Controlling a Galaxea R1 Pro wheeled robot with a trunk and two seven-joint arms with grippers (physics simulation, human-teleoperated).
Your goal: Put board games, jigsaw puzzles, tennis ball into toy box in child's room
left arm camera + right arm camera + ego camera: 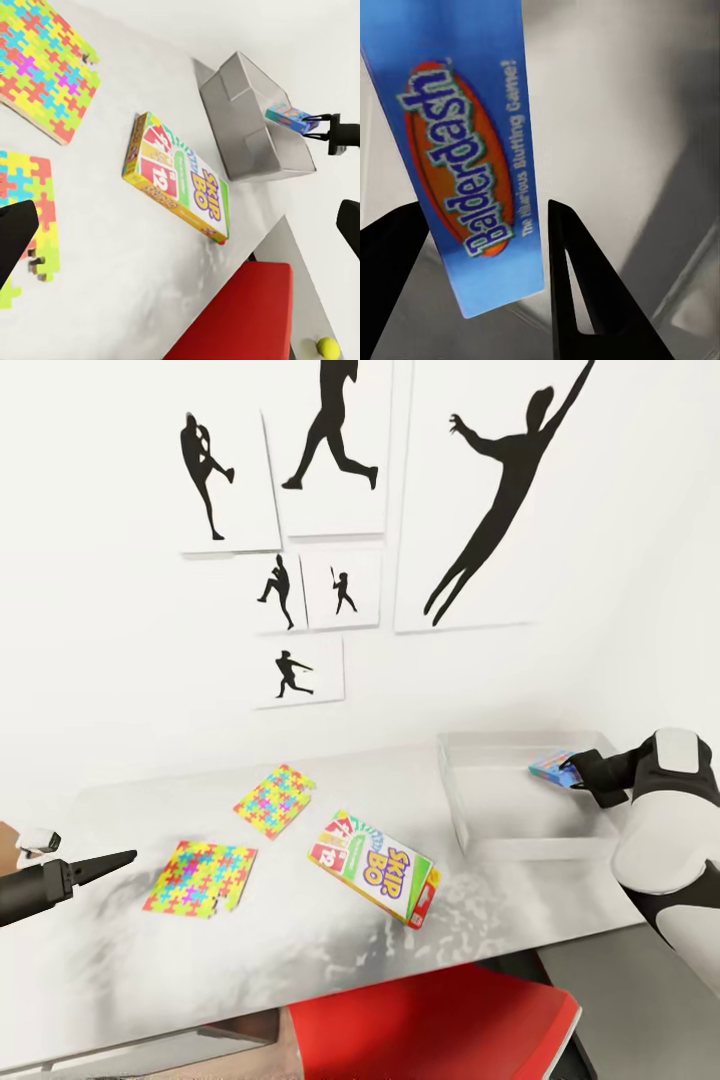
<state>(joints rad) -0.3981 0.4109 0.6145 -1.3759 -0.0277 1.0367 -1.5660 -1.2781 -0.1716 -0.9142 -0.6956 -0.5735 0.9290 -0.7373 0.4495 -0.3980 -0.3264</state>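
Note:
My right gripper (572, 772) is shut on a blue Balderdash board game (552, 767), holding it over the grey toy box (480, 830) at the table's right end. In the right wrist view the box (472, 150) sits between both black fingers (585, 292), with the toy box's floor (622, 112) beneath. A Skip-Bo board game (375, 865) lies flat mid-table. Two colourful jigsaw puzzles (275, 800) (200, 877) lie to its left. My left gripper (125, 857) hovers open at the left, near the closer puzzle. A yellow tennis ball (327, 346) shows off the table's edge, seemingly on the floor.
A red chair (430, 1025) is tucked under the table's front edge. The white wall behind carries several black silhouette posters (335, 445). The table (300, 950) has bare surface in front of the Skip-Bo box and between it and the toy box.

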